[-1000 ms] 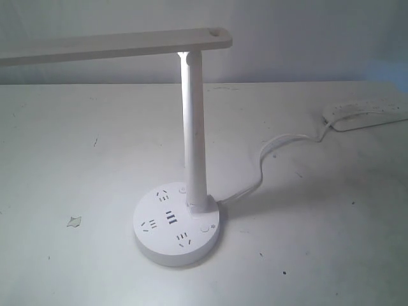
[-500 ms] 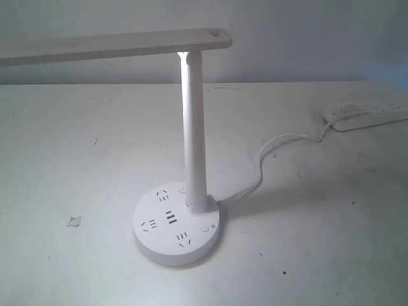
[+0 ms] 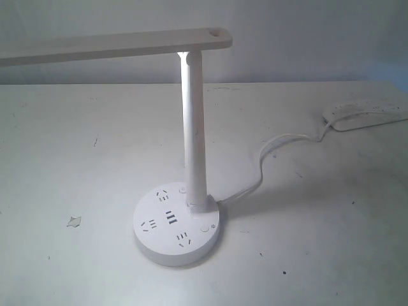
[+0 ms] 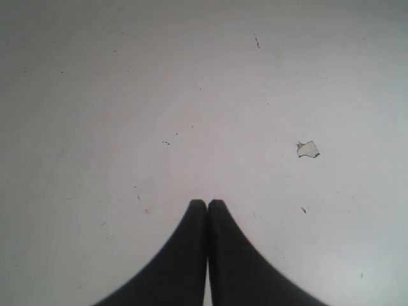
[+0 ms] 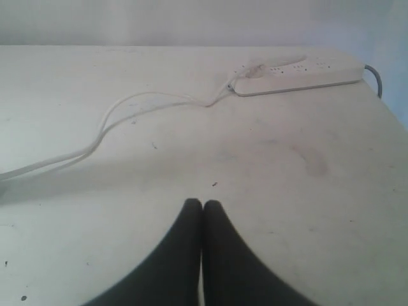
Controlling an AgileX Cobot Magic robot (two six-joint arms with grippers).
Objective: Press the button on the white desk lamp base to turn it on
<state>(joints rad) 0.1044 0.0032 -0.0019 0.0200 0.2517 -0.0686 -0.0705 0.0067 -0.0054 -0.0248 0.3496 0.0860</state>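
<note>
Over on the left, the left gripper [image 4: 207, 204] hangs above the table [image 4: 95, 95], dark fingertips pressed together on nothing, with a small torn scrap [image 4: 308, 149] lying nearby. Centre stage, the white desk lamp base [image 3: 177, 224] sits flat on the tabletop, and the white desk lamp [image 3: 194, 127] rises upright from it. Its cord [image 3: 268, 156] snakes right to the power strip [image 3: 366, 113], and the right gripper [image 5: 202, 205] hovers, tips closed and empty.
</note>
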